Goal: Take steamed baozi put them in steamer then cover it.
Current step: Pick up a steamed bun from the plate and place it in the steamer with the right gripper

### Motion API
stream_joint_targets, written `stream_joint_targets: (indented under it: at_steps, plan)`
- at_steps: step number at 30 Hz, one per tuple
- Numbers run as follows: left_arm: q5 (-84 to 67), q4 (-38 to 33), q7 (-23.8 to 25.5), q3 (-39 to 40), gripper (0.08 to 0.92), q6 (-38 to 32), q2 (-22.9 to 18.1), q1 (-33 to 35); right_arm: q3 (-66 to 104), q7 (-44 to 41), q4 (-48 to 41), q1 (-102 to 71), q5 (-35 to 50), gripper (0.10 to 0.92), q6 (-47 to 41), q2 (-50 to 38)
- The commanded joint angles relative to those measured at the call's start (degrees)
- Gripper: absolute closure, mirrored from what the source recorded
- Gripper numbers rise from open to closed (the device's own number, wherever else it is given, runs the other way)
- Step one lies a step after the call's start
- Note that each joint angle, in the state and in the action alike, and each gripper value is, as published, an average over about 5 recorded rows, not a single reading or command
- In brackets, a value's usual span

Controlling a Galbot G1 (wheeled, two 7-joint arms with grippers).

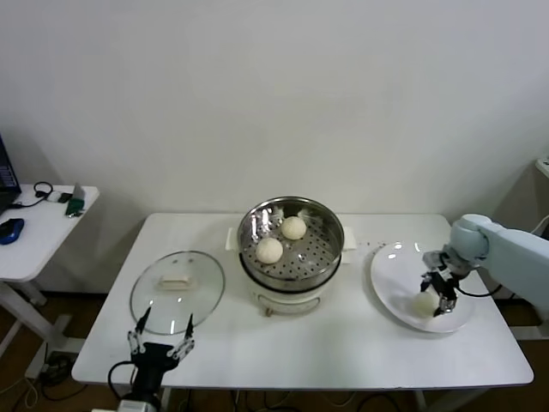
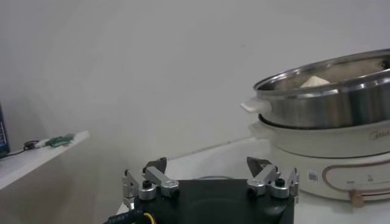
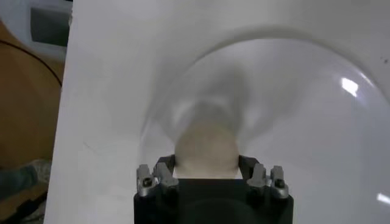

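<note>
Right arm (image 1: 506,249): smooth pale blue-grey shell, rounded joint at the wrist.
Right hand (image 1: 437,294): black body, silver finger links with dark screws.
Left hand (image 1: 160,336): black block, two silver fingers with black tips, black cable below.

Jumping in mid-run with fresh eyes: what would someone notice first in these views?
The steamer at mid-table, uncovered, with two baozi on its tray. At the table's right end the right gripper is shut on a third bun on the plate. The cover lies flat left of the steamer, with the open left gripper at the table's front edge near it.
</note>
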Motion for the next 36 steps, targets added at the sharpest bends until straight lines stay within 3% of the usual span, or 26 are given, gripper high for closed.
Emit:
stream_joint_targets:
  at_steps: [1, 16, 26, 36]
  plan:
    - [0.02, -0.06, -0.27, 0.13, 0.177, 0.16, 0.12, -0.05, -11.30, -1.39, 1.75, 17.96, 1.89, 0.338, 8.85, 4.30]
    - [0.12, -0.30, -0.28, 0.13, 0.177, 0.19, 0.13, 0.23, -20.90, -3.01, 6.30, 38.97, 4.99, 0.338, 25.49, 20.44]
    - [0.08, -0.07, -0.22, -0.03, 0.177, 0.11, 0.00, 0.28, -18.22, -3.10, 9.86, 35.33, 1.72, 0.338, 28.82, 30.75]
    - [-0.24, 0.07, 0.02, -0.61, 0.177, 0.00, 0.21, 0.69, -14.72, -2.68, 7.98, 26.19, -7.62, 0.338, 31.74, 38.32]
